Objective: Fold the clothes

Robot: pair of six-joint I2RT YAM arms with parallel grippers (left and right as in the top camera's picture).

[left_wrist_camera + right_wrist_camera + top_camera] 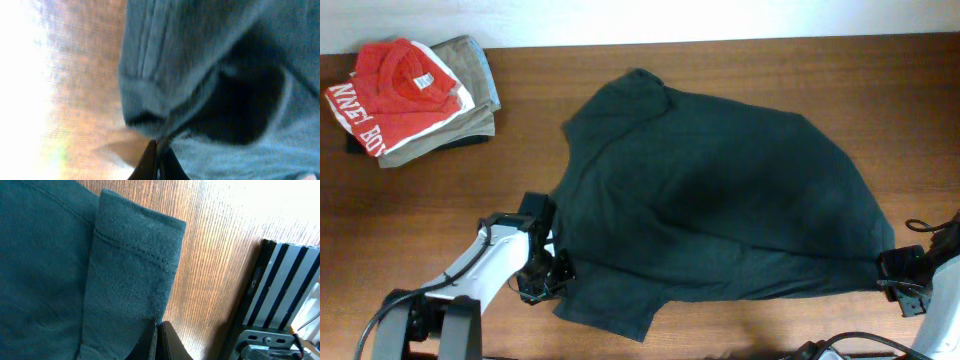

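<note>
Large dark green-black soft T-shirt (720, 190) sprawls mid-frame, long axis upper left to lower right, w/ a grip at each end: left gripper (556, 268) clamped shut on lower-left edge, right gripper (894, 268) shut on lower-right hem.

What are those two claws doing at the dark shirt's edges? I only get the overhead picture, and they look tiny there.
Observer: The right wrist camera shows the right gripper shut on the dark T-shirt, pinching a flap with a stitched hem.
Operator: And the other claw?
Observer: The left wrist view is blurred, but the left gripper has its fingers together at a bunched fabric edge, which seems pinched.
Operator: Anything near the shirt that I'm missing?
Observer: A ribbed black-and-silver metal block sits right of that hem, with bare wooden table between them.
</note>
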